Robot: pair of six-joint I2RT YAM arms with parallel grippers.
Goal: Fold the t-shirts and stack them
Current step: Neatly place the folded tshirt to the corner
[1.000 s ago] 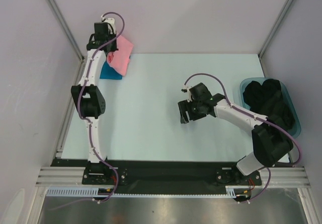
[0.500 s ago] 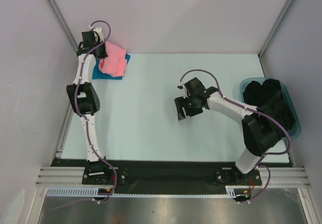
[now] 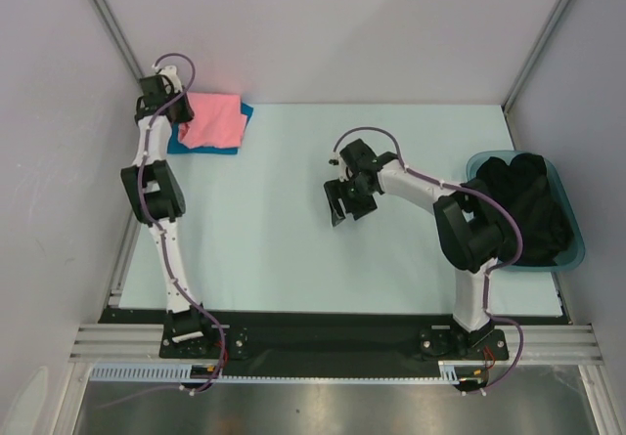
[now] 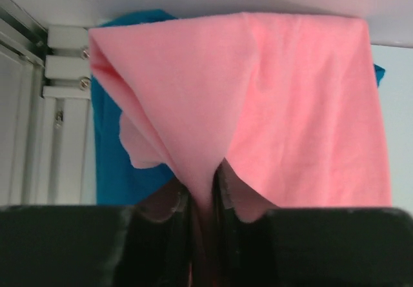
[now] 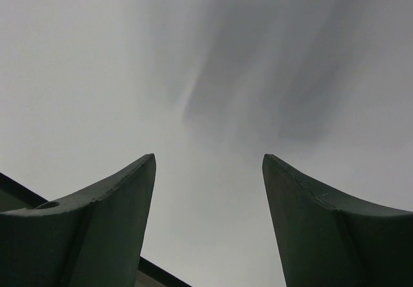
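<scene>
The salmon pink t-shirt lies folded on the teal-blue t-shirt at the table's far left corner. Only the blue shirt's edges show around the pink one. My left gripper is at the pink shirt's left edge and is shut on a pinch of pink fabric, which pulls up into a peak. The blue shirt shows to the left beneath it. My right gripper is open and empty over the middle of the table; its fingers frame only bare surface.
A translucent teal plastic tub holding dark clothing stands at the right edge. Metal frame rails and white walls close in behind the left gripper. A black rail runs along the near edge.
My left gripper has swung left and down with the pink shirt, which has dropped from hanging tilted to lying flat on the blue one. My right gripper has moved left toward the table's middle.
</scene>
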